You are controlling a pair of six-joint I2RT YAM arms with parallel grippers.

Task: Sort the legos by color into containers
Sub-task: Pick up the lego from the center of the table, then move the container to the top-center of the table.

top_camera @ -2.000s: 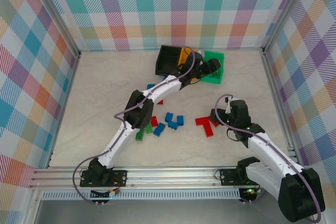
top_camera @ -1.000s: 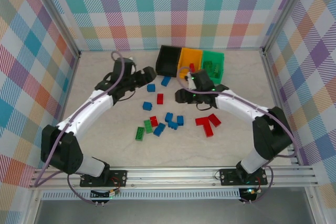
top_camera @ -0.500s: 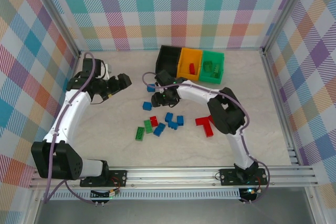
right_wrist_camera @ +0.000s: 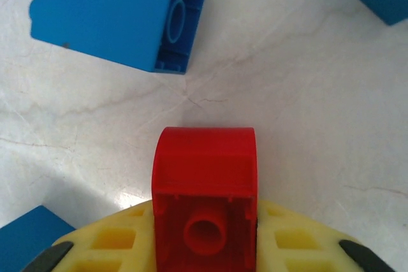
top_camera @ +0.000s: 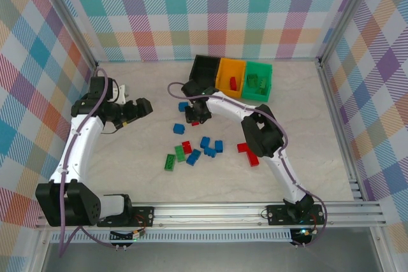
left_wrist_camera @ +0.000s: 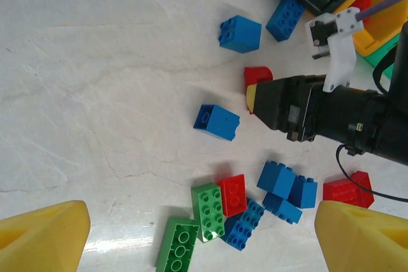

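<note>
My right gripper (top_camera: pixel 195 116) is low over the table in front of the bins, shut on a small red lego (right_wrist_camera: pixel 204 179) held between its yellow fingers (right_wrist_camera: pixel 95 246). That same red lego (left_wrist_camera: pixel 257 76) pokes out of the black gripper body in the left wrist view. My left gripper (top_camera: pixel 141 107) hangs open and holds nothing, out to the left above the table. The containers stand in a row at the back: black (top_camera: pixel 203 68), orange (top_camera: pixel 223 74) with a red lego (top_camera: pixel 233 83) inside, and green (top_camera: pixel 268 74) with green legos (top_camera: pixel 256 81).
Loose legos lie mid-table: blue ones (top_camera: pixel 183 106) (top_camera: pixel 178 128), a blue cluster (top_camera: pixel 210 144), a red and green pair (top_camera: pixel 183 150), a long green one (top_camera: pixel 171 162) and joined red ones (top_camera: pixel 250 151). The right arm (top_camera: pixel 261 132) stretches across them.
The right gripper has dropped onto the red lego and shut on it. The left arm has drawn back a little toward the left wall, still open.
</note>
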